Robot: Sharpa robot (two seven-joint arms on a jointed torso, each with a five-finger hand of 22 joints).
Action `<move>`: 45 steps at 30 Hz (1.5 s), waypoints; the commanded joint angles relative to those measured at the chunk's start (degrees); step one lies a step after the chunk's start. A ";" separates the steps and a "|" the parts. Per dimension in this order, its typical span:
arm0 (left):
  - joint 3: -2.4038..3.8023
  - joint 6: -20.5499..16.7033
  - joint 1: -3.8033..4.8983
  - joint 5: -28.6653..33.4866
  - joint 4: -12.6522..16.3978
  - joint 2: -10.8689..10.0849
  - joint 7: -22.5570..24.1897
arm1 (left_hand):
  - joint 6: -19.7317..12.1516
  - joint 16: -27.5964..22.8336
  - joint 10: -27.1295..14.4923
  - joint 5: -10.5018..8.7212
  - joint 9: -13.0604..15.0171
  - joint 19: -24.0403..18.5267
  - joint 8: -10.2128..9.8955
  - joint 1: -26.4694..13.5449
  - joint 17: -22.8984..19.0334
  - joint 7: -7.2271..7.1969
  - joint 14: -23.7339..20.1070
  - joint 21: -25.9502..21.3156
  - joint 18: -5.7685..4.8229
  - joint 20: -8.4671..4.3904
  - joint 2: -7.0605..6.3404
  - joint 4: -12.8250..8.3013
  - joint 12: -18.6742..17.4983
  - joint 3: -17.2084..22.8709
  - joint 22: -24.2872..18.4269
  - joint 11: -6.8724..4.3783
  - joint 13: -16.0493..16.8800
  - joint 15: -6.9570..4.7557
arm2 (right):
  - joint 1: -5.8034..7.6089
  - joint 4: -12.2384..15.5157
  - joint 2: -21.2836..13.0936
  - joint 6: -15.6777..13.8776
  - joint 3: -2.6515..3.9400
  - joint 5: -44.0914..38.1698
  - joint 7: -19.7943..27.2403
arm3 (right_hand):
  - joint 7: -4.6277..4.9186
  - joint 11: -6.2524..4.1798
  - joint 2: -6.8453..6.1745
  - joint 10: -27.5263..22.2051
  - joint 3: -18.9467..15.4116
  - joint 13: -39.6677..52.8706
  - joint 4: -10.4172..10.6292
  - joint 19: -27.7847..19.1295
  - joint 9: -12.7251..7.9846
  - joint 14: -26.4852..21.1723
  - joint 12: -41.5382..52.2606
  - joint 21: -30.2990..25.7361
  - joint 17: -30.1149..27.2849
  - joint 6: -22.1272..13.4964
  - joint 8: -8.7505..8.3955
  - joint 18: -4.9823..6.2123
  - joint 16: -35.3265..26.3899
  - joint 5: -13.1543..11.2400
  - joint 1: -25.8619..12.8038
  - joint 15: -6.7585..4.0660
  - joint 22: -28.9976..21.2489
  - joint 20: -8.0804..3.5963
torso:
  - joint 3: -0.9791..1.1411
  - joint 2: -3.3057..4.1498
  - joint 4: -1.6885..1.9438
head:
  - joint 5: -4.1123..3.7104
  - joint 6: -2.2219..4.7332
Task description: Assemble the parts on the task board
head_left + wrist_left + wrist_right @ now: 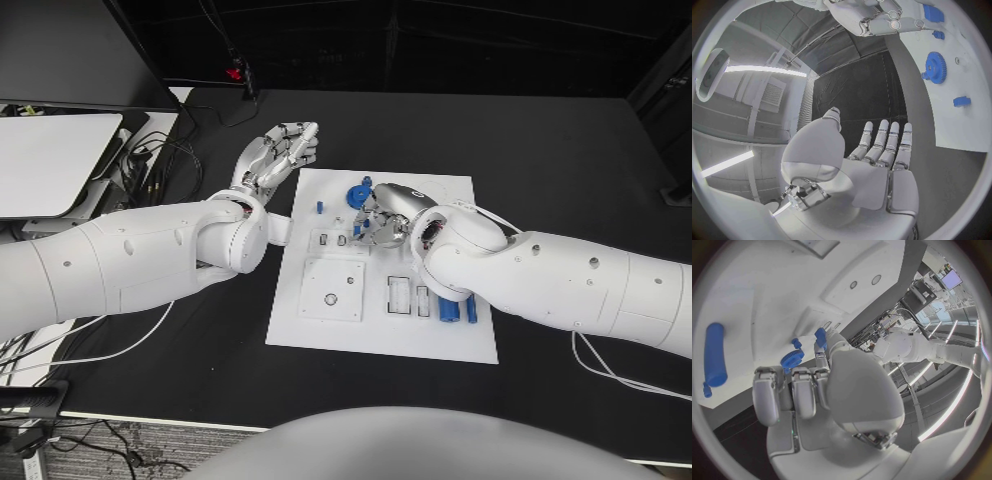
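Note:
The white task board point(418, 335) lies mid-table. On its far part a blue gear point(358, 188) stands, and a small blue peg point(319, 208) sits near its left edge. Two blue cylinders point(457, 308) lie by its right edge. My right hand point(387, 212) hovers over the board just beside the gear, fingers curled in, and I hold a small blue block between thumb and index fingertips. The right wrist view shows the gear point(792, 359) past those curled fingers point(792, 395) and a blue cylinder point(714, 360). My left hand point(274, 150) hangs over the black table beyond the board's far left corner, fingers point(886, 142) straight and apart.
A white panel point(51, 150) and a tangle of cables point(152, 155) lie at the table's left edge. The board carries a square inset plate point(335, 290) and small slots point(408, 295). From the left wrist, the gear point(934, 65) and a small blue block point(962, 101).

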 commanded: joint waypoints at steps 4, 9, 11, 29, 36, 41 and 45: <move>0.04 0.11 0.09 -0.41 0.15 0.01 11.07 | 0.04 0.39 -0.29 0.18 -0.05 0.00 0.33 0.01 -0.07 9.19 -0.38 0.21 1.05 0.07 0.70 0.03 0.38 -0.45 0.05 0.12 -0.05 -0.10 | -0.07 -0.35 0.44 -0.28 0.04 -1.53 0.00 | -0.01 0.45 0.54 6.07 -0.07 15.08 -0.47 6.05 0.03 5.95 0.14 0.19 15.10 0.43 -0.18 -0.42 0.14 0.41 0.00 0.53 15.09 0.49 | -0.08 0.03 0.08 | -0.25 0.02; 0.04 0.12 0.09 -0.41 0.12 0.05 11.07 | 0.04 0.39 -0.29 0.18 -0.05 0.00 0.33 0.01 -0.07 9.19 -0.38 0.21 1.05 0.07 0.70 0.03 0.38 -0.45 0.05 0.12 -0.05 -0.10 | -0.11 -0.67 0.76 0.14 0.04 -1.56 0.35 | -0.01 0.45 0.54 6.07 -0.07 15.08 -0.47 6.05 0.03 5.95 0.14 0.19 15.10 0.43 -0.18 -0.42 0.14 0.41 0.00 0.53 15.09 0.49 | -0.04 0.01 0.14 | -0.82 -0.12; 0.04 0.11 0.09 -0.41 0.14 0.01 11.08 | 0.04 0.39 -0.29 0.18 -0.05 0.00 0.33 0.01 -0.07 9.19 -0.38 0.21 1.05 0.07 0.70 0.03 0.38 -0.45 0.05 0.12 -0.05 -0.10 | -0.12 -0.84 0.97 0.29 0.04 -1.57 0.46 | 0.01 0.47 0.54 6.07 -0.08 15.08 -0.51 6.05 0.00 5.95 0.14 0.19 15.10 0.37 -0.26 -0.42 0.14 0.48 -0.02 0.55 15.09 0.52 | -0.01 0.02 0.09 | -0.78 -0.13; 0.04 0.04 0.10 -0.41 0.19 -0.17 11.07 | 0.06 0.42 -0.28 0.21 -0.10 -0.01 0.37 0.06 -0.07 9.19 -0.38 0.24 1.03 0.07 0.75 0.02 0.42 -0.53 0.07 0.12 -0.05 -0.10 | -0.22 -1.72 1.72 2.81 0.04 -2.49 -0.19 | 0.15 0.59 0.53 6.07 -0.14 15.08 -0.68 6.05 -0.20 5.95 0.14 0.19 15.10 -0.07 -0.74 -0.42 0.14 0.62 -0.24 0.65 15.09 0.64 | -0.05 0.01 0.03 | -0.95 -0.61; 0.04 0.02 0.10 -0.41 0.20 -0.18 11.05 | 0.06 0.42 -0.28 0.21 -0.10 -0.01 0.37 0.06 -0.07 9.19 -0.38 0.24 1.03 0.07 0.75 0.02 0.42 -0.53 0.07 0.12 -0.05 -0.10 | -0.35 -1.83 1.92 3.08 0.04 -2.64 -0.24 | 0.19 0.63 0.56 6.07 -0.16 15.08 -0.69 6.05 -0.24 5.95 0.14 0.19 15.10 -0.14 -0.83 -0.42 0.14 0.62 -0.32 0.68 15.09 0.67 | -0.04 0.01 0.06 | -1.04 -0.62; 0.04 0.02 0.10 -0.41 0.25 -0.20 11.04 | 0.06 0.42 -0.28 0.21 -0.10 -0.01 0.37 0.06 -0.07 9.19 -0.38 0.24 1.03 0.07 0.75 0.02 0.42 -0.53 0.07 0.12 -0.05 -0.10 | -0.40 -1.90 2.04 3.04 0.04 -2.67 -0.27 | 0.25 0.68 0.52 6.07 -0.24 15.08 -0.70 6.05 -0.31 5.95 0.14 0.19 15.10 -0.25 -0.99 -0.42 0.14 0.57 -0.51 0.72 15.09 0.72 | -0.04 0.03 0.05 | -1.08 -0.64; 0.04 0.01 0.10 -0.41 0.26 -0.22 11.03 | 0.06 0.42 -0.28 0.21 -0.10 -0.01 0.37 0.06 -0.07 9.19 -0.38 0.24 1.03 0.07 0.75 0.02 0.42 -0.53 0.07 0.12 -0.05 -0.10 | -0.42 -1.97 2.06 2.94 0.04 -2.68 -0.28 | 0.32 0.74 0.43 6.07 -0.35 15.08 -0.72 6.05 -0.38 5.95 0.14 0.19 15.10 -0.37 -1.15 -0.42 0.14 0.51 -0.70 0.78 15.09 0.77 | -0.04 0.00 0.01 | -1.04 -0.63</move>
